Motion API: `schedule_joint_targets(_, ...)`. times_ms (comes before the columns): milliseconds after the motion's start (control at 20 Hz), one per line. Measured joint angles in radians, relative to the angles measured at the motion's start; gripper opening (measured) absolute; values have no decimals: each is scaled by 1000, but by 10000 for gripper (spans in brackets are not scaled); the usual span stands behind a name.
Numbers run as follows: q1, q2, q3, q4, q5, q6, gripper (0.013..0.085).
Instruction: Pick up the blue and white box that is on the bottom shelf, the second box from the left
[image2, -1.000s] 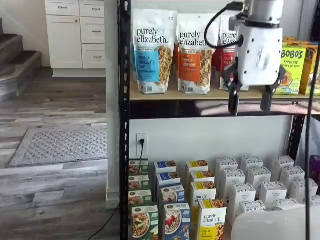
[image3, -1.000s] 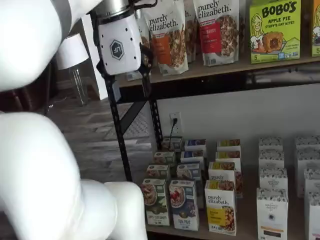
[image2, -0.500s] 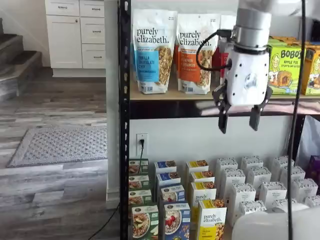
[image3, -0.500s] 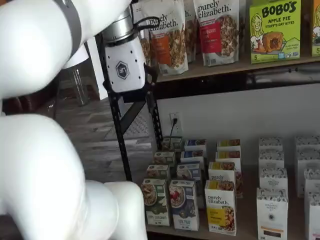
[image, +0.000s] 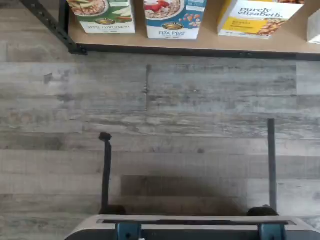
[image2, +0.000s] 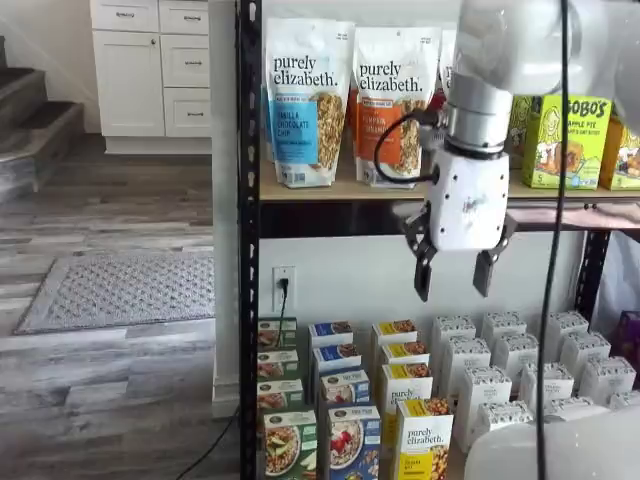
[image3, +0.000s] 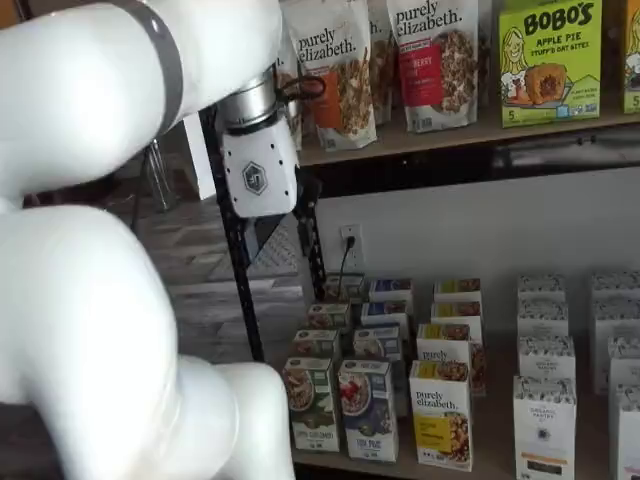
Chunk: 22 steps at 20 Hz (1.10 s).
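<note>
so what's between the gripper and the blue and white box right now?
Nothing solid. In a shelf view the open gripper hangs in open air in front of the rack, well above the blue and white box at the front of the bottom shelf.

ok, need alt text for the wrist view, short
Looking down at grey wood-plank floor before the bottom shelf. Along its front edge stand a green-fronted carton, the blue and white box and a yellow "purely elizabeth" carton. Both gripper fingers visible.
</note>
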Motion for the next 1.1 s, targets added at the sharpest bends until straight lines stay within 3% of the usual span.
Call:
schedule_joint_targets(600, 27, 82, 149, -11, -253, 29, 850)
schedule_joint_targets(1100, 51, 208, 214, -2, -455, 48, 850)
